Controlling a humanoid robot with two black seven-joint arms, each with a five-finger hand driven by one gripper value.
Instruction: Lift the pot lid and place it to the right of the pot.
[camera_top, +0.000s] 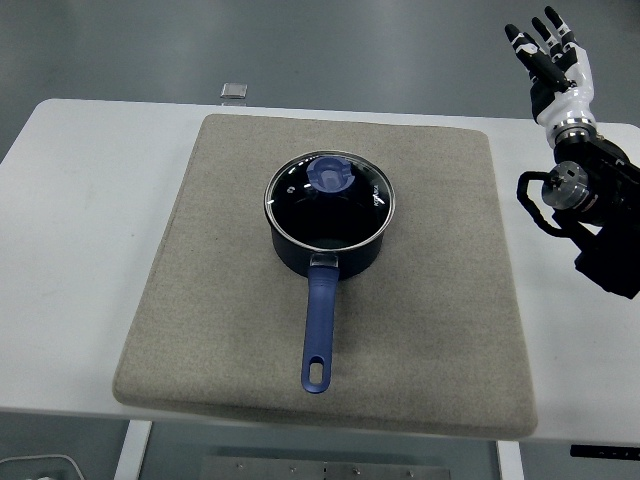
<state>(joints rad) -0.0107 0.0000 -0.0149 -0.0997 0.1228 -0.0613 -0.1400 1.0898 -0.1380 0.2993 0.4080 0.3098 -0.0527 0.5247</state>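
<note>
Nearest, the saucepan's blue handle points toward the counter's near edge. Beyond it the dark saucepan sits mid-mat, glass lid still on. Farthest, the right hand hangs raised at the counter's far right, fingers spread, empty.

A white rectangular table fills most of the view, its near edge running along the bottom. A large square grey-beige felt mat lies flat on it, covering the middle and reaching close to the near edge. A small silvery square object sits at the table's far edge, just beyond the mat's far left corner. Grey floor shows past the table. A white table leg shows below the near edge.
</note>
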